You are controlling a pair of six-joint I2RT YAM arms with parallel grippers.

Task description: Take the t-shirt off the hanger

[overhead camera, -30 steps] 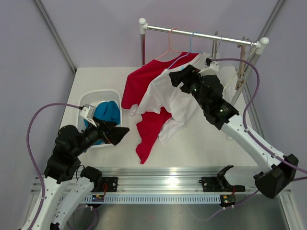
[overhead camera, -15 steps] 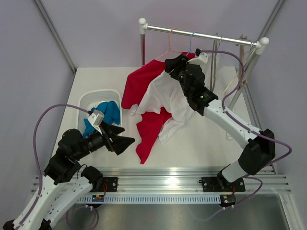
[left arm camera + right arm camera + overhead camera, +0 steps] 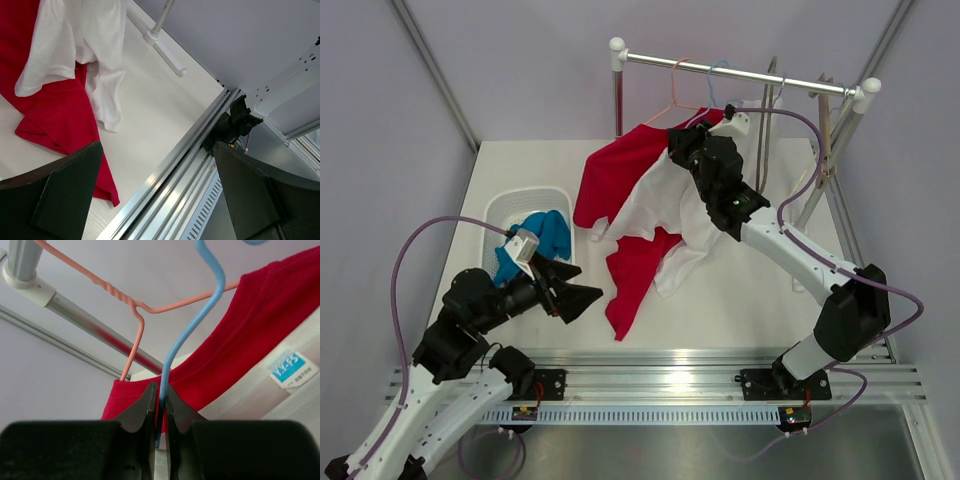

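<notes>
A white t-shirt (image 3: 670, 205) hangs on a blue hanger (image 3: 718, 85), over a red t-shirt (image 3: 620, 170) on a pink hanger (image 3: 675, 92). Both hooks sit on the rail (image 3: 790, 84). My right gripper (image 3: 687, 137) is at the white shirt's collar. In the right wrist view it (image 3: 161, 405) is shut on the blue hanger (image 3: 190, 330) below its neck, with the red t-shirt (image 3: 250, 325) behind. My left gripper (image 3: 582, 296) hovers open near the table's front, holding nothing. Its wrist view shows the hanging ends of the white t-shirt (image 3: 95, 35) and the red t-shirt (image 3: 55, 115).
A white basket (image 3: 510, 205) with blue cloth (image 3: 545, 235) stands at the left, behind my left arm. The rack's posts (image 3: 617, 95) and foot (image 3: 160, 40) stand at the back and right. The metal rail of the arm bases (image 3: 660, 378) runs along the front edge.
My right gripper moved from the white shirt's front to the collar and shut on the blue hanger below its neck. My left gripper shifted slightly right and stayed open.
</notes>
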